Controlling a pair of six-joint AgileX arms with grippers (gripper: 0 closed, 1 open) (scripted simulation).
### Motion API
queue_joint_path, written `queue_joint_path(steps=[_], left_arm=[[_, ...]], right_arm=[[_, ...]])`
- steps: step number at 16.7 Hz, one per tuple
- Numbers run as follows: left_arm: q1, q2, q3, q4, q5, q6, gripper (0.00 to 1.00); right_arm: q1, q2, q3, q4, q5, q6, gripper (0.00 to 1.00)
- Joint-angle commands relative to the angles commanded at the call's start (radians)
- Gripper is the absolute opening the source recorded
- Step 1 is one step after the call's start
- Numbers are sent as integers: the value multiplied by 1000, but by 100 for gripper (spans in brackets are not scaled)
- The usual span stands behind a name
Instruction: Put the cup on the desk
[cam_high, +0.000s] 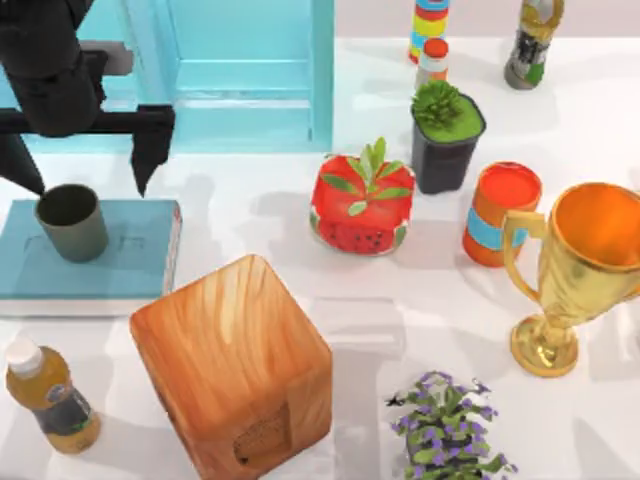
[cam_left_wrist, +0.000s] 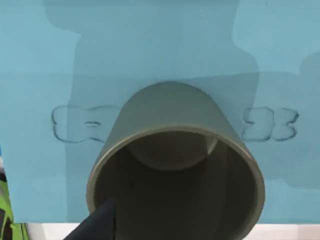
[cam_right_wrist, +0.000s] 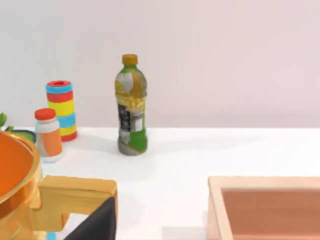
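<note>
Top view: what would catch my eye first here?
Probably the big wooden block at the front, and the gold trophy on the right. At the left, the left gripper hangs open above a small cup standing on a blue book.

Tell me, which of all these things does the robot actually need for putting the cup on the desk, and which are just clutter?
Needed:
- cup, standing on the blue book
- desk
- left gripper, open above the cup

Just lying about:
- wooden block
- gold trophy
- strawberry-shaped pot
- orange can
- turquoise cabinet
</note>
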Motion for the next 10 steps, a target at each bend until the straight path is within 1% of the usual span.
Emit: queue_joint_path(steps=[2, 4, 9, 10], left_arm=[[0, 4, -93, 98, 0, 1, 100], [1, 7, -151, 157, 0, 1, 100], [1, 8, -168, 174, 0, 1, 100], [1, 8, -168, 174, 0, 1, 92]], right_arm=[[0, 0, 0, 0, 0, 0, 100], [0, 0, 0, 0, 0, 0, 100], [0, 0, 0, 0, 0, 0, 100], [0, 0, 0, 0, 0, 0, 100]])
